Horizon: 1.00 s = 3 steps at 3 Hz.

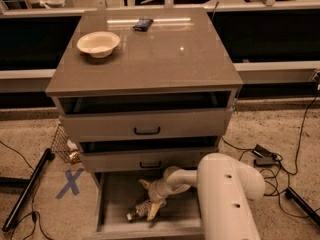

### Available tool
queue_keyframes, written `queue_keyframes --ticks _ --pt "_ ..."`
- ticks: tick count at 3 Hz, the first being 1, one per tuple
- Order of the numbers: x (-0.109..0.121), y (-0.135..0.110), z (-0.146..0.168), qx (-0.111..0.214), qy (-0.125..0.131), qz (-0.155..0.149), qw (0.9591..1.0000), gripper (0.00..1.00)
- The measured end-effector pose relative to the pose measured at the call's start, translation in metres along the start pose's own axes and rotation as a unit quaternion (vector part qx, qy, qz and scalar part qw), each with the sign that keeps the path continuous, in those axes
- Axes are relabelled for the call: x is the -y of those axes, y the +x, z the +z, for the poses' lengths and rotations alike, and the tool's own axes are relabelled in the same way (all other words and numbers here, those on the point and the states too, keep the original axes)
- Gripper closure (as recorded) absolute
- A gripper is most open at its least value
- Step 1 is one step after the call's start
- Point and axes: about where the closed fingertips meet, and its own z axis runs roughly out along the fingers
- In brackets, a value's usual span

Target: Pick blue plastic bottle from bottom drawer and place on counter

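The bottom drawer is pulled open below the two upper drawers. The blue plastic bottle lies on its side on the drawer floor near the front, white cap to the left. My gripper reaches down into the drawer from the right. It is open, with one finger above the bottle and the other finger lying over the bottle's right end. The bottle is not lifted. The counter is the glossy top of the cabinet.
A cream bowl and a small dark flat object sit on the counter. My white arm housing fills the lower right. Cables lie on the floor at right, a black pole and blue tape X at left.
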Motion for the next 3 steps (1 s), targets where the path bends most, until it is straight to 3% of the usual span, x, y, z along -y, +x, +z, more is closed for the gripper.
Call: queue_keyframes --ticks 1,2,3 --pt "-0.008 0.017 0.008 -0.023 -0.014 0.001 0.9996 0.0" --pt "-0.014 0.031 0.009 -0.025 -0.016 0.009 0.9995 0.15" --pt "-0.02 0.041 0.012 -0.022 -0.021 0.016 0.9994 0.37"
